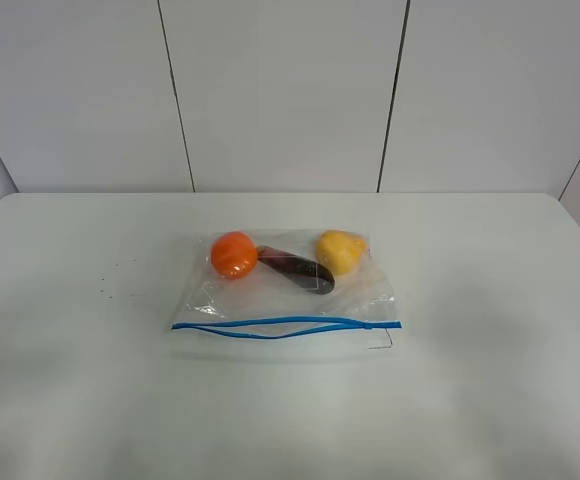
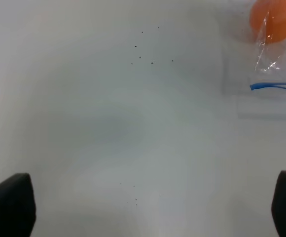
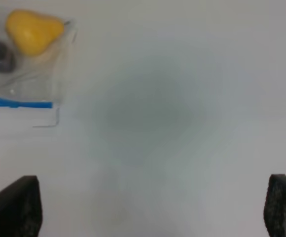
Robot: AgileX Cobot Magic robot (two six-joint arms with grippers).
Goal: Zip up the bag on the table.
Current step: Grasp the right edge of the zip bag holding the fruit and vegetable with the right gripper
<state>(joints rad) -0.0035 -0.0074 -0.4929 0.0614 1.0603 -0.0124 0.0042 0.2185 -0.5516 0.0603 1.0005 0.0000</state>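
The task looks unstarted. The bag (image 1: 285,290) lies flat mid-table (image 1: 70,400), and the two tracks of its blue zipper strip (image 1: 285,326) are parted along most of their length. The left gripper (image 2: 148,205) hangs spread wide left of the bag and the right gripper (image 3: 148,205) spread wide to its right. Neither touches it, so the whole zip remains to be closed.

Bag (image 1: 285,305) central on table (image 1: 80,400); open surface around.

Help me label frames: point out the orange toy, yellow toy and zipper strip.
orange toy (image 1: 234,254), exterior high view, body centre.
yellow toy (image 1: 340,251), exterior high view, body centre.
zipper strip (image 1: 286,321), exterior high view, upper track mid-length.
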